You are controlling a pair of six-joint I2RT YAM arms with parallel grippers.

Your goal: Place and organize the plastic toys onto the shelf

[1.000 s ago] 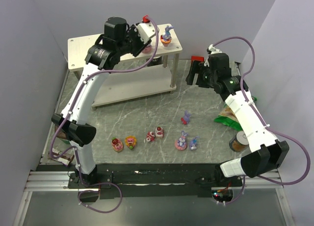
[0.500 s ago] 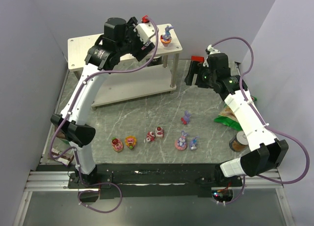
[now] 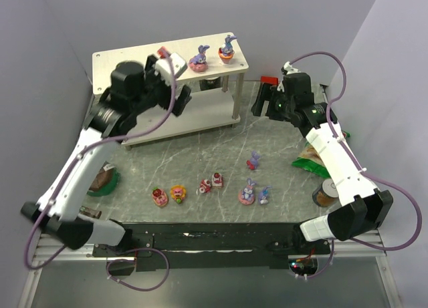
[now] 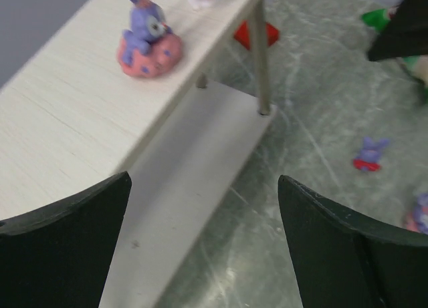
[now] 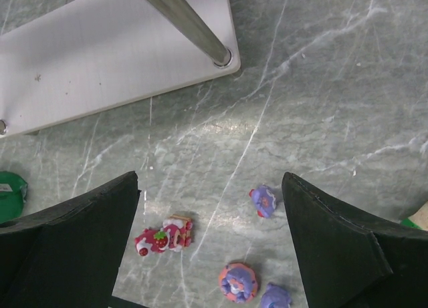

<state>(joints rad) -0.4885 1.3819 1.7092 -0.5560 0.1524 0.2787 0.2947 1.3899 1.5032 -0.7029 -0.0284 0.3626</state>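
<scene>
Shelf (image 3: 110,61), top tier, right end: two bunnies (image 3: 198,57) side by side, likely starting your row. Tabletop (image 3: 200,147): seven toys (image 3: 217,180) loose near the front, yet to shelve. Left pincer (image 4: 204,181): wide, empty, by the shelf edge. Right pincer (image 5: 210,178): wide, empty, above the strays, apparently ready to pick.

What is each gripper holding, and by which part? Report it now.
Nothing is held. The left gripper is open and empty by the shelf. The right gripper is open and empty above the table.
</scene>
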